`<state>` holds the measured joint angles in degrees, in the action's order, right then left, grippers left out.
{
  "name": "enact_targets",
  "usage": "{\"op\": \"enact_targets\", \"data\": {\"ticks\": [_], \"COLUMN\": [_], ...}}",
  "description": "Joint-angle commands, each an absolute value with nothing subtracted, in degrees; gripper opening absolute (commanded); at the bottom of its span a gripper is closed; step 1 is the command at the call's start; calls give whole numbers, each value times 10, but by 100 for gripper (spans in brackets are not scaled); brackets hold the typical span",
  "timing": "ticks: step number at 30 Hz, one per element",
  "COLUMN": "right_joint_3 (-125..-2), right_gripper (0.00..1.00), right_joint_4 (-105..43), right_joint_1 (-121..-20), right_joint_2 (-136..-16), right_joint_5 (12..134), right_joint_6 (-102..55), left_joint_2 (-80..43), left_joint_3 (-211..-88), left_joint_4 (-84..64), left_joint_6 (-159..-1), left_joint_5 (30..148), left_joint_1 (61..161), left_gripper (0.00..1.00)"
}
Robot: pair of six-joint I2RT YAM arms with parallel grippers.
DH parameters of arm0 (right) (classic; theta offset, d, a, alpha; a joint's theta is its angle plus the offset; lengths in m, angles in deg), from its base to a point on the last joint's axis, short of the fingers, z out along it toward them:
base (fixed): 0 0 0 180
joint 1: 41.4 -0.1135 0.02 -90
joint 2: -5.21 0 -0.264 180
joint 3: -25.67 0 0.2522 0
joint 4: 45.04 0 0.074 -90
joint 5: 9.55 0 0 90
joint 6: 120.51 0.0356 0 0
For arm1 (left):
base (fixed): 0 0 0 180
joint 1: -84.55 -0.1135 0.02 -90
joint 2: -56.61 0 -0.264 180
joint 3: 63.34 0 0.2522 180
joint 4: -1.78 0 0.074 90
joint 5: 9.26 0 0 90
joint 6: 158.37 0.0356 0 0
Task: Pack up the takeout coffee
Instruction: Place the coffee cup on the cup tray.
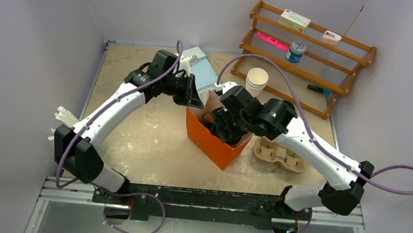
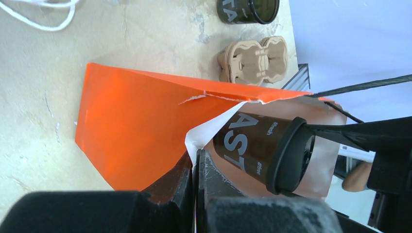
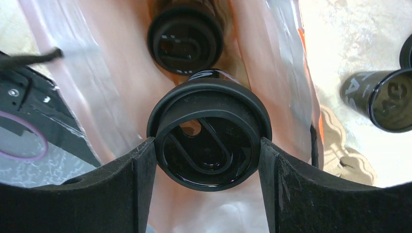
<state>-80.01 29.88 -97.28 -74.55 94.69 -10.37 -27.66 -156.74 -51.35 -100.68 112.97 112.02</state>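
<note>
An orange paper bag (image 1: 216,145) stands open mid-table. My left gripper (image 1: 196,99) is shut on its rim, pinching the white inner edge (image 2: 197,154). In the bag's mouth my right gripper (image 3: 208,145) is shut on a lidded black takeout coffee cup (image 3: 209,133), its fingers pressed on both sides of the lid. From the left wrist view that cup (image 2: 257,148) hangs tilted inside the bag. A second lidded cup (image 3: 184,39) sits deeper in the bag. An open black cup (image 3: 384,99) without a lid stands outside on the table.
A brown pulp carrier (image 1: 280,155) lies right of the bag. Stacked white paper cups (image 1: 256,80) stand behind it, before a wooden rack (image 1: 312,47) with small items. A pale blue box (image 1: 197,62) is behind the left gripper.
</note>
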Motion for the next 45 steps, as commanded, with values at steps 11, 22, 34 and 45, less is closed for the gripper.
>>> {"op": "enact_targets", "data": {"ticks": [11, 22, 34, 45], "right_joint_3": [-742, -703, -708, -710], "right_gripper": [0, 0, 0, 0], "right_joint_4": [258, 165, 79, 187], "right_joint_1": [-973, -974, -970, -945], "right_joint_2": [-747, -754, -777, -801], "right_joint_5": [970, 988, 1073, 1031], "right_joint_6": [-111, -128, -128, -130], "left_joint_2": [-342, -337, -385, -424], "left_joint_3": [-1701, -1663, -1667, -1705], "left_joint_4": [-509, -361, -331, -377], "left_joint_6": [-868, -852, -858, -858], "left_joint_5": [1137, 1201, 1285, 1295], "left_joint_1": [1122, 1125, 1125, 1124], "left_gripper": [0, 0, 0, 0]}}
